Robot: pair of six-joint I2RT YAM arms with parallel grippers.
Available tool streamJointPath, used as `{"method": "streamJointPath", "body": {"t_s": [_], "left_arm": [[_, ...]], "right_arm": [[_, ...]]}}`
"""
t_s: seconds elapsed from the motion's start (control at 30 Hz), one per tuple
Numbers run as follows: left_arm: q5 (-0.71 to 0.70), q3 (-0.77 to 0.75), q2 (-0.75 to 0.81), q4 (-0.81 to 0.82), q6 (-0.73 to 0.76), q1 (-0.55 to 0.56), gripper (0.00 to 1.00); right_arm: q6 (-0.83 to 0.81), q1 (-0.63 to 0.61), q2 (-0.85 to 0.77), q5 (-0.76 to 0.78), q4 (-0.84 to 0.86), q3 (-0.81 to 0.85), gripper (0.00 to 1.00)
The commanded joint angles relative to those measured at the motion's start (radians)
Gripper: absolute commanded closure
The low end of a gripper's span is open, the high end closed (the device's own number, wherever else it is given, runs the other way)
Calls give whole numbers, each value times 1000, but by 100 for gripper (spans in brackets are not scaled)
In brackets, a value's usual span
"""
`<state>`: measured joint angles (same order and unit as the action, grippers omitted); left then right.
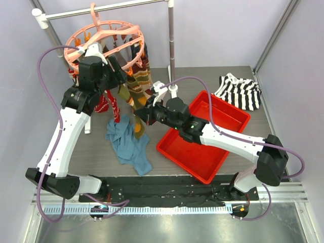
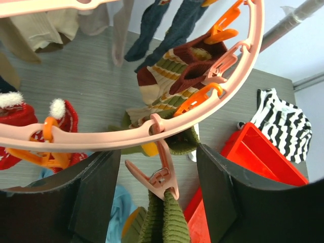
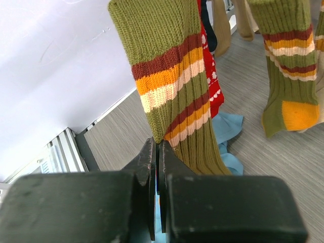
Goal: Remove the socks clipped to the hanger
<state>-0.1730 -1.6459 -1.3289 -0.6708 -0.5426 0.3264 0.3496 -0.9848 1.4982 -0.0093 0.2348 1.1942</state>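
Note:
The salmon-pink ring hanger (image 1: 132, 30) hangs from the rail with several socks clipped under it. My left gripper (image 2: 158, 197) is open, its fingers (image 2: 96, 197) standing on either side of a pink clip (image 2: 162, 177) that pinches the top of an olive sock (image 2: 167, 220). It does not touch the clip. Lower down, my right gripper (image 3: 158, 149) is shut on the lower edge of the olive sock with red, orange and cream stripes (image 3: 172, 76). In the top view this gripper (image 1: 143, 112) sits under the hanger's right side, and the left gripper (image 1: 119, 75) is up at the ring.
Another olive striped sock (image 3: 288, 66) and a red-white one (image 3: 212, 86) hang close by. On the table under the hanger lies a blue cloth (image 1: 129, 147). To the right stand a red tray (image 1: 202, 134) and a black-and-white striped garment (image 1: 238, 91). The rail's upright pole (image 1: 171, 45) stands behind.

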Motion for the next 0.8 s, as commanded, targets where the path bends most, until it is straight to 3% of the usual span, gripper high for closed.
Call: {"method": "streamJointPath", "body": {"t_s": [0.0, 0.33, 0.43, 0.47, 0.6, 0.77], "left_arm": [[-72, -72, -23, -41, 24, 0, 36], [-82, -111, -55, -78, 52, 0, 59], [-82, -100, -59, -76, 56, 0, 70], [-85, -95, -61, -76, 59, 0, 79], [-82, -91, -69, -75, 61, 0, 100], [-72, -89, -73, -66, 66, 0, 100]], "right_arm": [[-12, -6, -21, 0, 8, 42, 99], [-4, -8, 0, -4, 12, 53, 99], [-3, -8, 2, -8, 14, 53, 99], [-3, -8, 4, -8, 12, 53, 99], [2, -6, 8, -12, 12, 67, 99], [2, -6, -1, -3, 9, 64, 99]]}}
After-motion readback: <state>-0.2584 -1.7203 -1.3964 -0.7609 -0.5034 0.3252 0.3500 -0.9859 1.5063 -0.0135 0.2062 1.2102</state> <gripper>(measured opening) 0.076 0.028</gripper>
